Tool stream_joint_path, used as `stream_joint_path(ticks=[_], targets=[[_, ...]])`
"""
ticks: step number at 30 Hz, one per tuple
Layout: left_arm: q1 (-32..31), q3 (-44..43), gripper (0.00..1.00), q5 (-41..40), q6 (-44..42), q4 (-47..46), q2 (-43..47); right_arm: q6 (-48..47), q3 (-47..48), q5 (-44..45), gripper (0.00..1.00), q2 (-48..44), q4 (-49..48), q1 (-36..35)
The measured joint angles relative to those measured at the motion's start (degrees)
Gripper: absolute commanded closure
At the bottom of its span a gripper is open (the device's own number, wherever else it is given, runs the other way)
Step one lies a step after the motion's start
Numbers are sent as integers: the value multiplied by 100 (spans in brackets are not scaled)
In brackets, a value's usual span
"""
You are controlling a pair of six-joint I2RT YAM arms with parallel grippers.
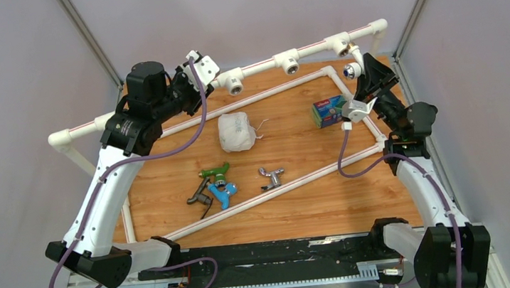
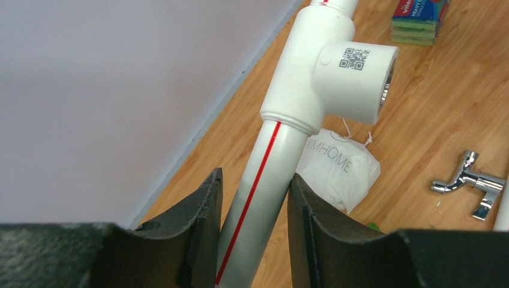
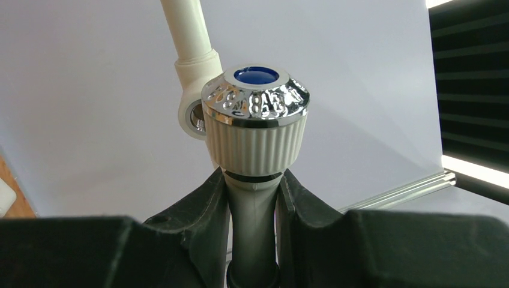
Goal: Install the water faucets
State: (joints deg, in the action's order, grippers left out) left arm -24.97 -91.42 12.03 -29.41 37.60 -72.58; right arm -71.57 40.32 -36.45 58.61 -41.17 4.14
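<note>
A white pipe rail (image 1: 258,67) with several tee sockets runs along the back of the board. My left gripper (image 1: 196,70) is shut on this pipe (image 2: 264,174) just below a tee with a QR code (image 2: 336,66). My right gripper (image 1: 361,81) is shut on the white faucet (image 1: 352,71), holding it just below the rightmost tee (image 1: 351,48). In the right wrist view the fingers (image 3: 207,204) clamp the faucet's stem under its ribbed, chrome-capped knob (image 3: 257,129). The green (image 1: 213,170), blue (image 1: 223,192), dark grey (image 1: 199,195) and chrome (image 1: 271,177) faucets lie on the board.
A white drawstring bag (image 1: 236,131) lies mid-board and also shows in the left wrist view (image 2: 342,168). A sponge pack (image 1: 327,111) sits at the right. A lower white pipe frame (image 1: 278,188) crosses the wooden board. Grey walls enclose the sides.
</note>
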Motion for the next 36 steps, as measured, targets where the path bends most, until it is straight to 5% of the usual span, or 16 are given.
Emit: stream_joint_path(ticks=[36], targets=[[7, 68, 100, 39, 9, -76, 37, -518, -396, 833, 100, -131, 170, -623]])
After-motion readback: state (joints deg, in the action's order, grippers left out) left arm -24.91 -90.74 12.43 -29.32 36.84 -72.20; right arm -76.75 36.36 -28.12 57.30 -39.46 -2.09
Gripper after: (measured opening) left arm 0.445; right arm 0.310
